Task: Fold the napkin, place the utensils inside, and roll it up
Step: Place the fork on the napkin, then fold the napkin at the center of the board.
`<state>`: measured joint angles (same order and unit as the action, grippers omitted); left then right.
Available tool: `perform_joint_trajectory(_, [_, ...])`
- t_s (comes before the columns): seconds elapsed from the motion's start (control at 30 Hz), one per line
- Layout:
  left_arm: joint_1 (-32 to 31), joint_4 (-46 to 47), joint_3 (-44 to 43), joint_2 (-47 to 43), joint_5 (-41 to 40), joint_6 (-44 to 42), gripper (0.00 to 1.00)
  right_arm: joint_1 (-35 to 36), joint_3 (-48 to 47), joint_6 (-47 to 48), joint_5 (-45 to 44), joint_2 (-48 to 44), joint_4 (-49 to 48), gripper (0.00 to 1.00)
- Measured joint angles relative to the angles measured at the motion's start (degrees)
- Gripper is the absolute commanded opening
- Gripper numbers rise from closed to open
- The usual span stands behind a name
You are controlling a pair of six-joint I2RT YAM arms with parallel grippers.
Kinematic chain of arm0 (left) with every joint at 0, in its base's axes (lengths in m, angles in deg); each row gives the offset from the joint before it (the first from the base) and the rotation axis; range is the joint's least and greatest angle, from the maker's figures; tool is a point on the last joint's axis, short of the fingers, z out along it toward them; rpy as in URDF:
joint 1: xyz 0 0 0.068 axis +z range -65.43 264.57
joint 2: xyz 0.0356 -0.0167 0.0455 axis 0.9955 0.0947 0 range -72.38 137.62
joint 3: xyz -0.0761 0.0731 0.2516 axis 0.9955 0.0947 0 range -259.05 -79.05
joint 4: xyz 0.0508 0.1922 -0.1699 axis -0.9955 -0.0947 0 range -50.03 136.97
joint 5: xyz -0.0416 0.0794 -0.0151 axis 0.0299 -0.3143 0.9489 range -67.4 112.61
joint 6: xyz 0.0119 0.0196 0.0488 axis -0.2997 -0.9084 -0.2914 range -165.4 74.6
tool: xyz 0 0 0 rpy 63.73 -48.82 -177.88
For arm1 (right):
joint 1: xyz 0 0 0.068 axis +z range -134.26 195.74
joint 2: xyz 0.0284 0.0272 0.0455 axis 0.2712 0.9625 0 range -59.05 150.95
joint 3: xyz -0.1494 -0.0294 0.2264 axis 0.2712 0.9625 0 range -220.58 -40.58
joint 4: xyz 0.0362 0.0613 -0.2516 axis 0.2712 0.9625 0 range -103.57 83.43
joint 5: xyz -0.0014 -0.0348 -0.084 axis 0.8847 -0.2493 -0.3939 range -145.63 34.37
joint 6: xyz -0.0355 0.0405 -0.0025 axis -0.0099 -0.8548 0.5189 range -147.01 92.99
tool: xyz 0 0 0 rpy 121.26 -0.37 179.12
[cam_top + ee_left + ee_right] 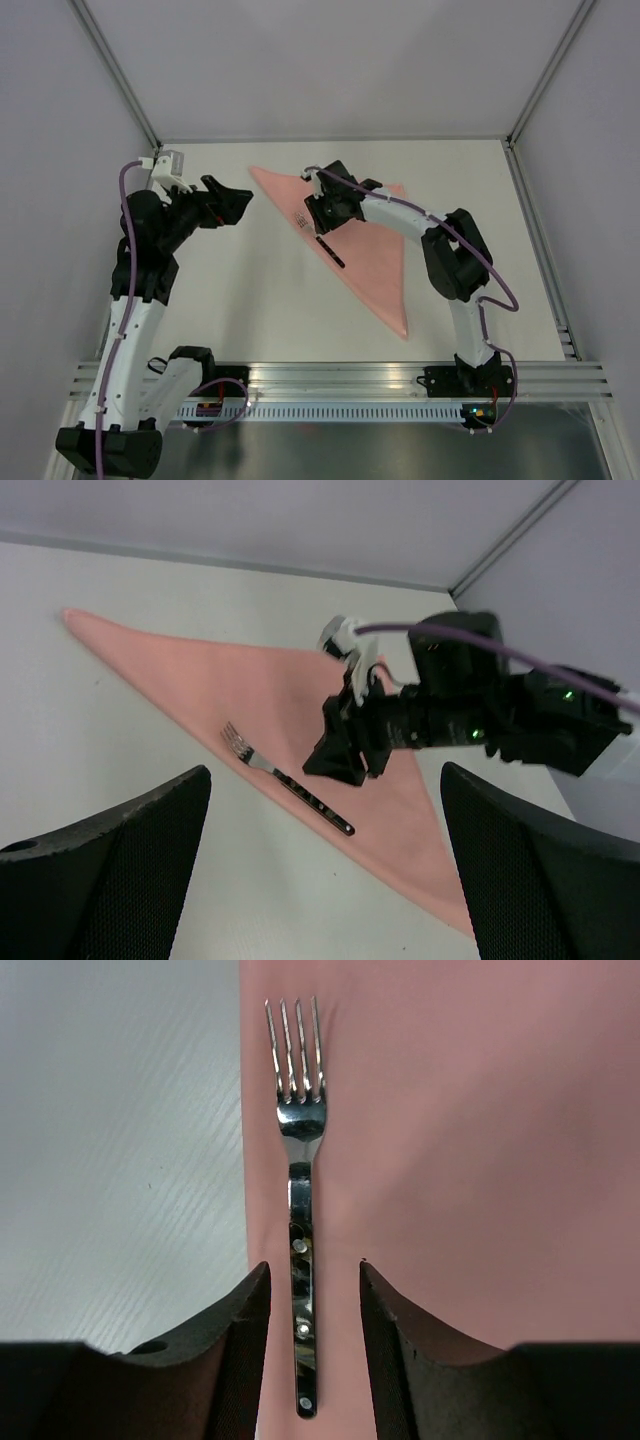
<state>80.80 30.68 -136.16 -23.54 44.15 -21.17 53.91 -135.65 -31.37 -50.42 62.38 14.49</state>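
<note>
The pale pink napkin (372, 255) lies folded into a triangle on the white table, one corner toward the near edge. A fork (323, 240) with a dark riveted handle lies on it along the left folded edge. My right gripper (320, 216) hovers over the fork, open. In the right wrist view the fork (303, 1250) lies between the fingers (225, 1350) without touching them, on the napkin (480, 1160). My left gripper (238, 203) is open and empty, to the left of the napkin. Its view shows the fork (287, 779), the napkin (190, 675) and the right gripper (345, 760).
The white table (250, 300) is walled in by grey panels with metal corner posts (120, 75). An aluminium rail (340, 378) runs along the near edge by the arm bases. Purple cables (495, 275) hang off both arms.
</note>
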Motion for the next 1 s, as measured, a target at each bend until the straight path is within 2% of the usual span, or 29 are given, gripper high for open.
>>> perform_joint_trajectory(0.1, [-1.29,5.7,4.87,-1.11,1.57,0.0,1.0,-3.45,-0.11,-0.85,1.81,-4.85,-0.04,0.47])
perform_joint_trajectory(0.2, [-6.08,12.35,9.55,-1.81,1.16,-0.39,1.0,-10.1,-0.39,-1.9,4.02,-10.6,-0.48,0.48])
perform_joint_trajectory(0.3, [-18.29,16.72,12.59,-1.05,-3.56,-4.13,1.0,-17.97,-0.37,-2.29,5.14,-15.76,-0.63,0.48])
perform_joint_trajectory(0.37, [-30.58,19.82,14.36,1.14,-9.42,-8.61,0.99,-22.36,0.04,-2.29,5.49,-18.51,-0.68,0.48])
perform_joint_trajectory(0.43, [-39.19,22.71,15.85,3.8,-14.16,-12.31,1.0,-25.33,1.31,-2.27,6.23,-20.92,-0.7,0.48])
perform_joint_trajectory(0.57, [-51.8,30.88,21.84,9.77,-22.86,-21.27,1.0,-29.46,4.85,-2.05,8.85,-23.47,-0.42,0.48])
perform_joint_trajectory(0.67, [-57.48,37.07,26.93,13.99,-26.86,-27.26,0.99,-32.5,7.48,-2.05,10.99,-23.47,-0.15,0.48])
perform_joint_trajectory(0.8, [-61.68,44.98,31.8,17.79,-28.44,-32.81,1.0,-35.76,9.46,-2.08,12.61,-23.32,0.24,0.48])
perform_joint_trajectory(1.0, [-68.98,57.55,32.81,28.3,-31.28,-40.06,1.0,-36.92,9.51,-2.08,13.75,-23.12,0.0,0.46])
